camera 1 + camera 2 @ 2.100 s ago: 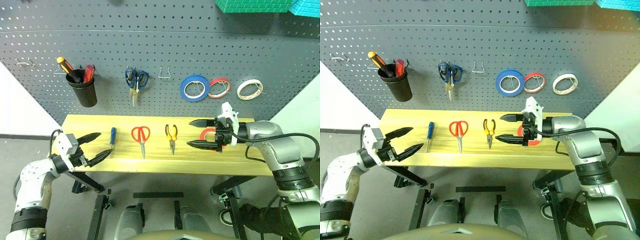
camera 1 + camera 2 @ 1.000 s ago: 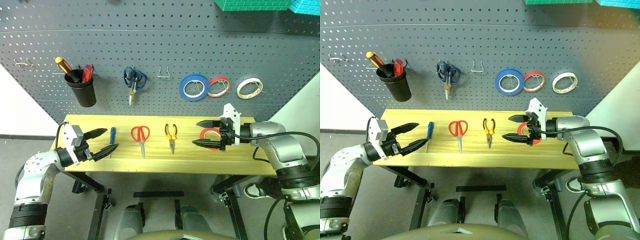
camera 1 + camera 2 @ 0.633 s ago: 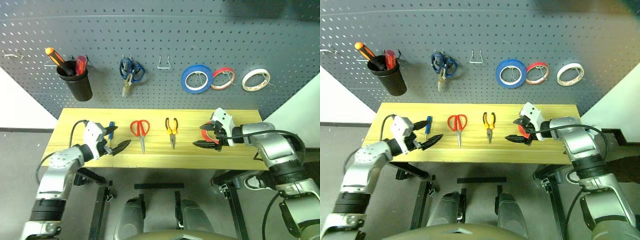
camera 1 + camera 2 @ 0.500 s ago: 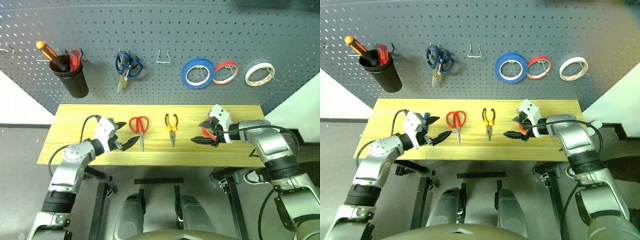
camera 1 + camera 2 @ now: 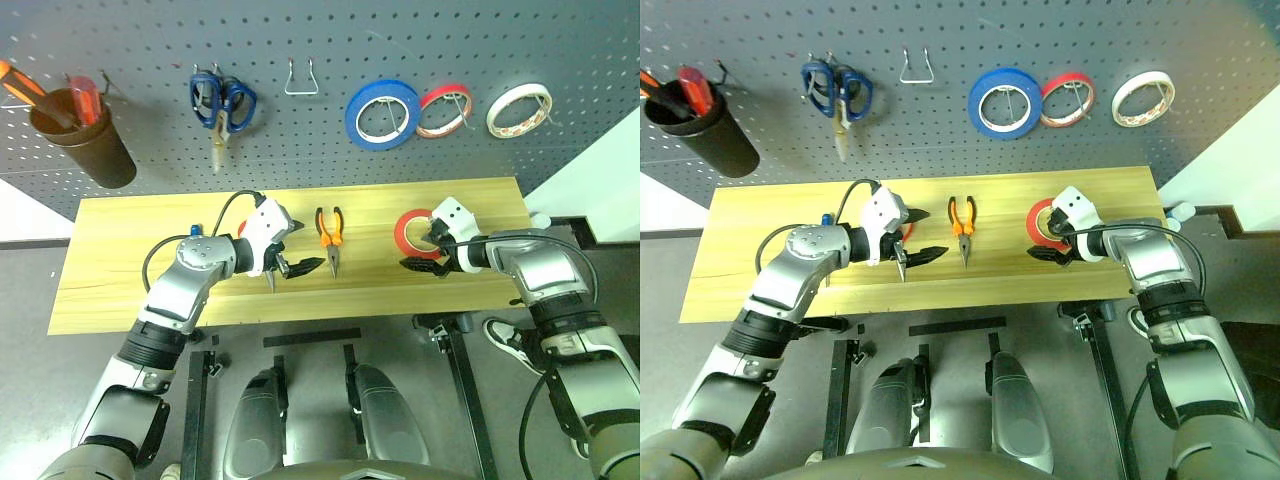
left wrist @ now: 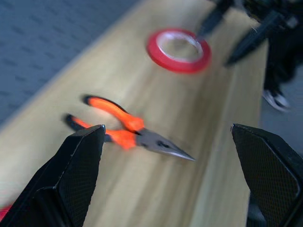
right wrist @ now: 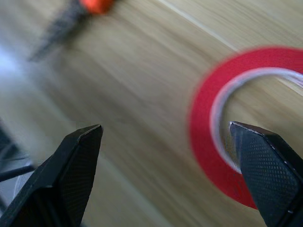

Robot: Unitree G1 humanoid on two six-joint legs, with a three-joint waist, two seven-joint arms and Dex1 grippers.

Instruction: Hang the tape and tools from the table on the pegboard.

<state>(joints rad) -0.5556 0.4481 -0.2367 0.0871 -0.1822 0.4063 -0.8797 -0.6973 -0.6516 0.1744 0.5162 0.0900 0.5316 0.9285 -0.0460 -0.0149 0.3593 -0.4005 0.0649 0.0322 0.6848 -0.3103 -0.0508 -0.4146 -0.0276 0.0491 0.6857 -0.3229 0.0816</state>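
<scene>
Since a second ago the left end effector (image 5: 293, 248) has swung rightward from the blue screwdriver to hang over the red-handled scissors (image 5: 902, 237), and the right end effector (image 5: 422, 248) has dropped closer to the red tape roll (image 5: 412, 230). Both have their fingers spread wide and hold nothing. The tape lies flat on the right part of the desk (image 5: 120, 270), with one right finger over its ring and the other on its near side. The orange-handled pliers (image 5: 328, 232) lie mid-desk, tips toward the near edge, just right of the left end effector. The pegboard (image 5: 150, 40) stands behind, with a bare wire hook (image 5: 301, 78). The tape looks light and stiff, with a smooth rim; pinching across its band through the hole seems safest. The pliers are probably heavier and rigid, best taken at the rubbery handles.
</scene>
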